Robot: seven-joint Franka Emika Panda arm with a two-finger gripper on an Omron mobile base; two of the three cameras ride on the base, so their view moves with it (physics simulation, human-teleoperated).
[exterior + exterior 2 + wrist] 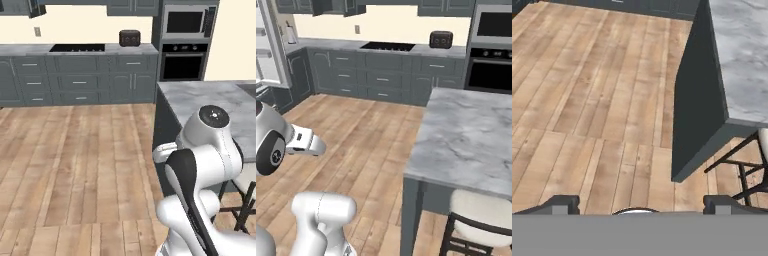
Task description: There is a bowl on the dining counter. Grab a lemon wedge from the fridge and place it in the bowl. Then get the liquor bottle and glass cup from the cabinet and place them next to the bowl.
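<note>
Standing beside the arm, a marble island point(466, 135) and stool point(481, 215).

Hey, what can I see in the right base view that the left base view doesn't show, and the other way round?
Right base view: an open fridge door at the far left edge, and a stool with a pale round seat tucked under the marble counter.

Left base view: a dark patch set into the counter's far right corner.

Both: the toaster, the cooktop, grey drawers, the wood floor and the arm.
</note>
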